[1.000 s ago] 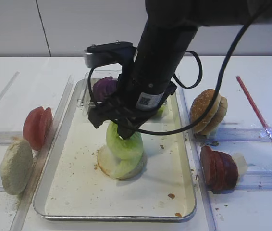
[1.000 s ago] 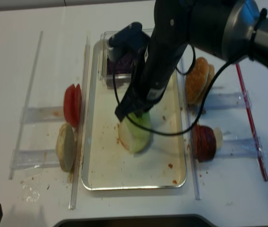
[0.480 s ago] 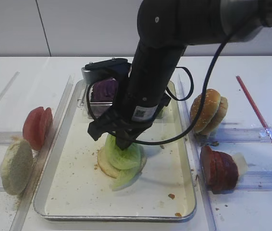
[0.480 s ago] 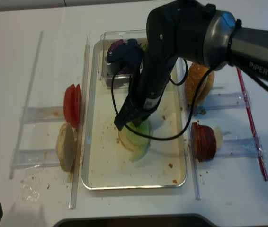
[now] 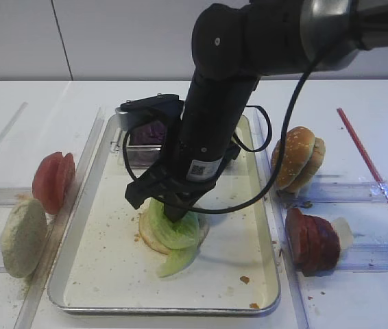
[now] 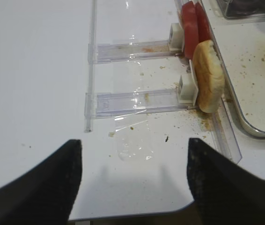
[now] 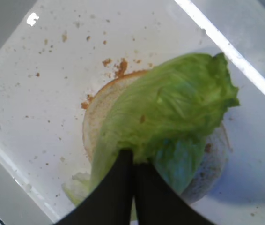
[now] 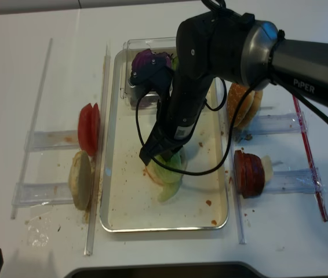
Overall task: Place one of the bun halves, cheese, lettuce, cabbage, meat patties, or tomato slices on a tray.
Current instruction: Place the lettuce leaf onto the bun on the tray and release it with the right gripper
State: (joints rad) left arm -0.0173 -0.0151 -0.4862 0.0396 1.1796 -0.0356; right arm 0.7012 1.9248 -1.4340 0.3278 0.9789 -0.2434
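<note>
In the middle of the exterior high view the right end effector [image 5: 175, 214] reaches down into the tray [image 5: 105, 274], its two dark fingers [image 7: 123, 187] pressed together and clenched on the upper part of the lettuce [image 5: 175, 229]. The pale green leaf lies draped over a flat bun disc [image 7: 95, 122] resting on the tray's crumb-flecked bottom, and one end of the leaf hangs past the disc toward the lower part of the frame. At the tray's far end sits the purple cabbage [image 5: 149, 129] in a clear plastic box [image 5: 122, 147]. Left of the tray stand tomato slices [image 5: 53, 180] and a pale bun half [image 5: 22, 238] on clear racks; to the right are sesame bun halves [image 5: 298, 159] and meat patties [image 5: 312, 240]. The left end effector [image 6: 132, 183] hovers released over the white bench [image 6: 34, 70] near the lower left.
</note>
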